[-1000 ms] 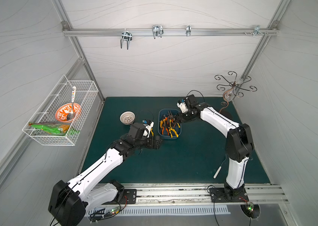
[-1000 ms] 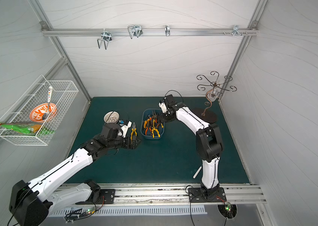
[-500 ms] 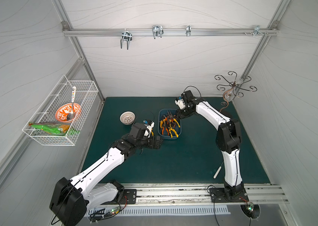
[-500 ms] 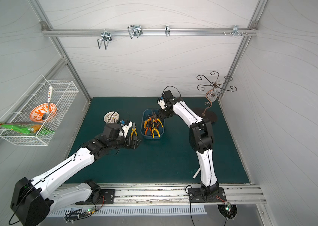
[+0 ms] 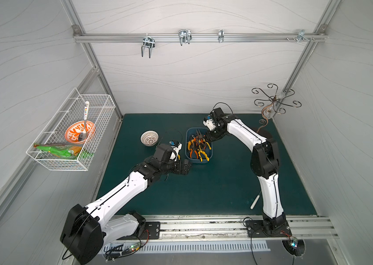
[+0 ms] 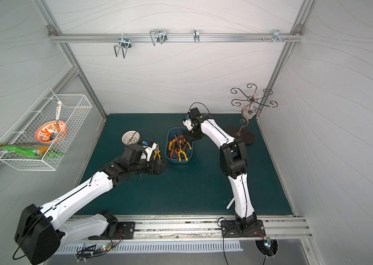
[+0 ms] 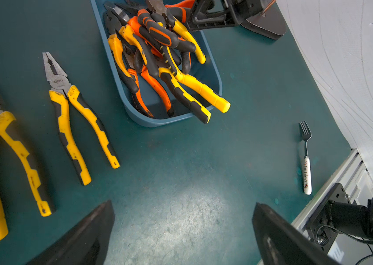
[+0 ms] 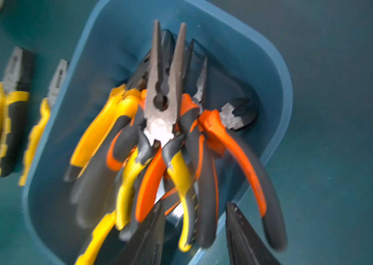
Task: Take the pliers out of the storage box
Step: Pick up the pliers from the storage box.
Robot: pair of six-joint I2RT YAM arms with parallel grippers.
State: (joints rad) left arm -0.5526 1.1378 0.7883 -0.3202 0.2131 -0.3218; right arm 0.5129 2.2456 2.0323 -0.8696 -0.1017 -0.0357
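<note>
Hovers left gripper (image 7: 182,204) wide open over bare mat (image 7: 181,160); has right gripper (image 8: 194,204) fingers (image 8: 242,238) either side of handles among pliers (image 8: 160,107) heaped in the box (image 8: 281,91), grip impossible to tell; two more flat beside it

left gripper (image 7: 183,203) spread wide, right arm (image 5: 242,133) arched.

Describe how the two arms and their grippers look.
Both the left arm and right arm have white shell links joined by bulky black joints. Thin black cables loop near each wrist, beside a small white camera housing. The left gripper and right gripper are black, tapering to narrow tips.
</note>
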